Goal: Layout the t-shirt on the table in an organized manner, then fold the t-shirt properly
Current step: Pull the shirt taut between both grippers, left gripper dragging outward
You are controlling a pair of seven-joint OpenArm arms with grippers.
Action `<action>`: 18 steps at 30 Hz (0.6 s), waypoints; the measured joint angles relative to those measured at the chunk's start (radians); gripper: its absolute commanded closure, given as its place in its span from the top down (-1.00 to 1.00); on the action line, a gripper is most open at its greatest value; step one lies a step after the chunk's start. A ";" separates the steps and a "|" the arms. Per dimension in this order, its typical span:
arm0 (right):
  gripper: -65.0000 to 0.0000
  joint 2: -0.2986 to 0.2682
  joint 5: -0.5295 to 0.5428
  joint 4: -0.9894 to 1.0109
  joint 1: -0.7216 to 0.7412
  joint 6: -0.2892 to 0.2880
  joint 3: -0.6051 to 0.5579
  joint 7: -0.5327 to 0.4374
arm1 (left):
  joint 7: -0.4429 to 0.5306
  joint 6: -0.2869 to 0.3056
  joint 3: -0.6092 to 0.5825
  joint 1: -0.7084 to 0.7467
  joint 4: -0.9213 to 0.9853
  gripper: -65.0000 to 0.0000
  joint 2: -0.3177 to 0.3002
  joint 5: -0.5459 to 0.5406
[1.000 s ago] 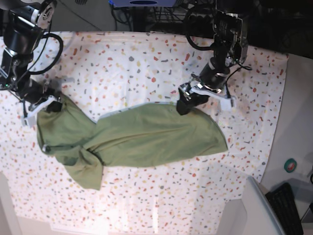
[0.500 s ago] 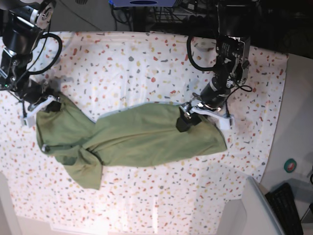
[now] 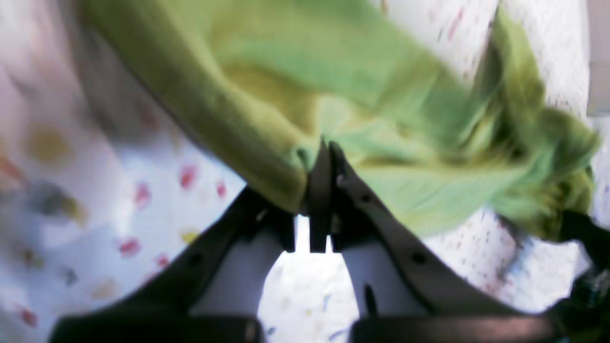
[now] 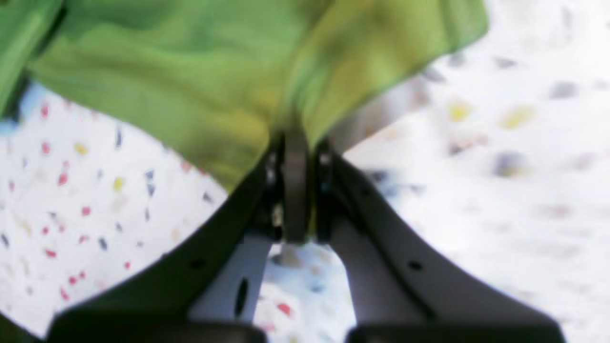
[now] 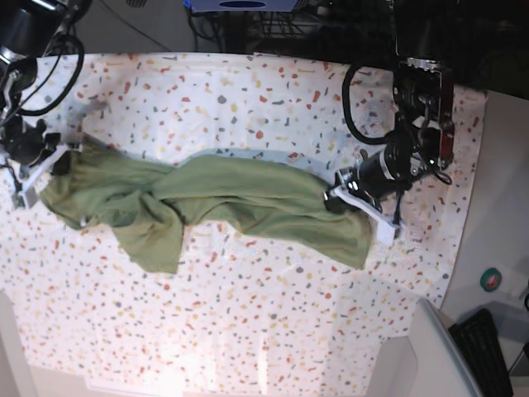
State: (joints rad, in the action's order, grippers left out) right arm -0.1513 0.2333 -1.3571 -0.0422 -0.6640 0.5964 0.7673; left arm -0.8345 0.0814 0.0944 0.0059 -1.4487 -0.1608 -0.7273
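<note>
Surface: big flat table [image 5: 248, 331] under a white cloth speckled with little red, orange, yellow and grey flecks, taking up most of the base view; dark cables and gear sitting along the far edge.

Shirt: plain olive-green soft cotton t-shirt [image 5: 231, 203] is stretching across the middle of the table like a long rumpled band, a floppy fold hanging off it toward the near edge on the base view's left.

Left arm: reaching in from the base view's right, wrist bent low and angled toward the shirt. Left gripper [image 5: 337, 198] is pinching the shirt's edge, black fingers [image 3: 329, 190] pressed together on a fold of fabric in the wrist view.

Right arm: sitting at the base view's left edge, elbow up, wrist down by the cloth. Right gripper [image 5: 51, 161] is clamped tight on the shirt's other end, green fabric bunching out above the closed jaws.

Change: a second ago the left jaws were spread wide over the shirt; now they're closed on it, and the shirt is getting more rumpled between the two arms, both ends shifted a little to the base view's left.

Texture: soft, wrinkly cotton, lots of creases; wrist views are pretty blurry.
</note>
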 measured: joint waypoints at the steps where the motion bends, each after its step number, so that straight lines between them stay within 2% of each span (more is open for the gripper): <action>1: -1.00 0.000 0.007 -0.053 -0.001 0.000 -0.002 0.010 | -0.021 -0.009 0.000 -0.009 -0.047 -1.00 -0.006 -0.008; 3: -1.00 0.000 0.014 -0.140 0.004 -0.005 -0.003 0.042 | -0.057 -0.038 -0.001 -0.046 -0.101 -1.00 -0.012 -0.006; 7: -1.00 -0.002 -0.001 -0.232 0.055 -0.002 -0.003 0.107 | -0.143 -0.080 -0.002 -0.179 -0.094 -1.00 -0.008 -0.002; 11: -1.00 -0.050 0.018 -0.248 0.129 -0.003 -0.007 0.108 | -0.147 -0.077 0.008 -0.283 -0.089 -1.00 -0.005 -0.008; 15: -1.00 -0.084 0.014 -0.254 0.146 -0.002 -0.003 0.116 | -0.149 -0.076 0.125 -0.361 -0.027 -1.00 0.024 -0.005; 18: -1.00 -0.098 0.014 -0.270 0.144 -0.002 -0.002 0.116 | -0.143 -0.080 0.162 -0.376 0.040 -1.00 0.018 -0.002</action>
State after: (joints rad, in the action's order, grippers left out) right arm -0.2489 0.2474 -1.6276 0.1017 -0.6662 0.5941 0.8829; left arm -0.9779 0.0013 0.2562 -0.3702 -1.4082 -0.1425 -0.7296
